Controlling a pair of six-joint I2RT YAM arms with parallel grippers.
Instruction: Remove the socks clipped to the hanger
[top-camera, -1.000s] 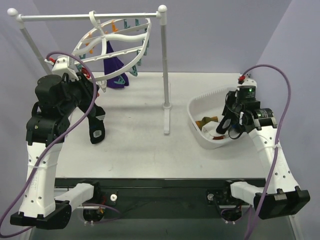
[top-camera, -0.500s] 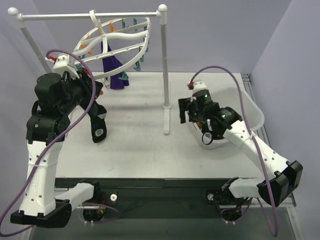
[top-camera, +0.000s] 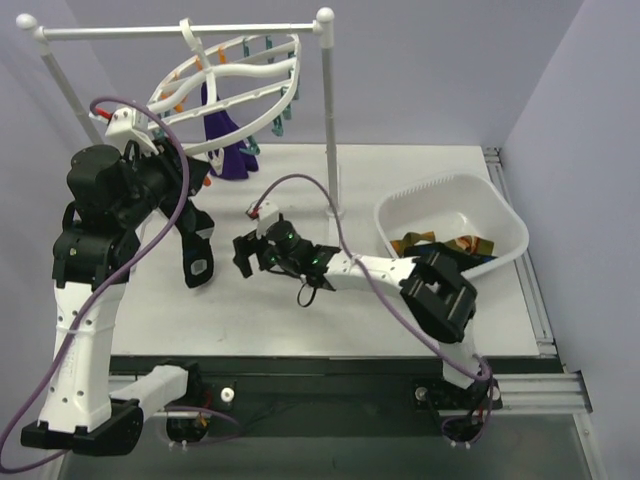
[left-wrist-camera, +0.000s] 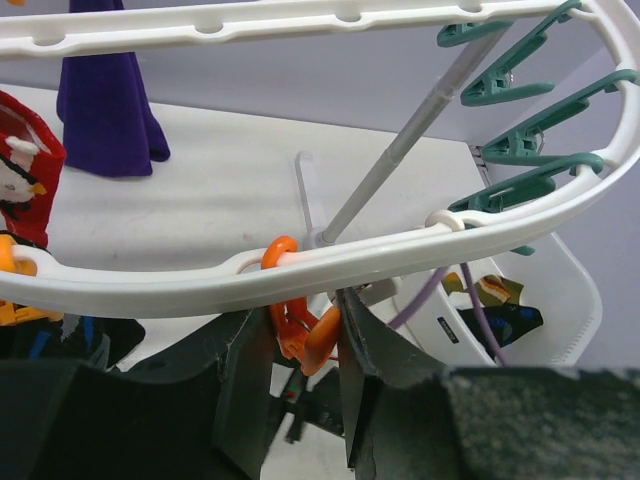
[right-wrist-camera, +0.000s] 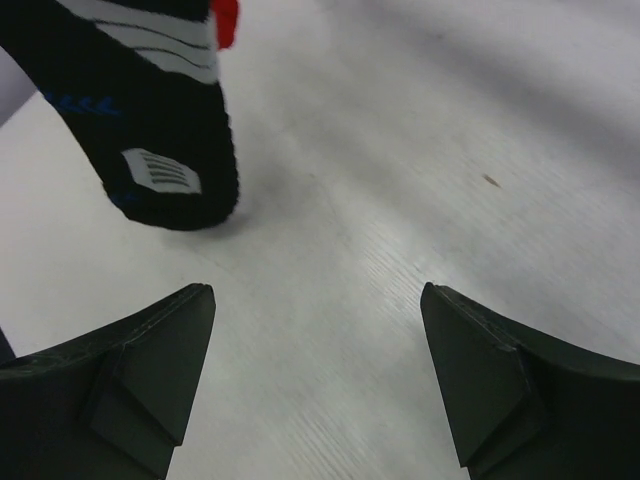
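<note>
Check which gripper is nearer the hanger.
Left. The left gripper is at the rim of the hanger, fingers either side of an orange clip; the right gripper is low over the table, facing the black sock.

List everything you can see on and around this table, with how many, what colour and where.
rail stand: one, white, back of table
hanger: one, white, hooked on the rail stand
clips: several, teal and orange, along the hanger rim
purple sock: one, hanging under the hanger
red-and-white sock: one, at the hanger rim
black sock: one, blue marks, hanging low over the table's left
basin: one, white, table's right side
socks in basin: olive-brown striped and dark, count unclear
table: one, white
cables: two, purple, on the arms
left claw: one, black, shut on an orange clip
right claw: one, black, open above the table
</note>
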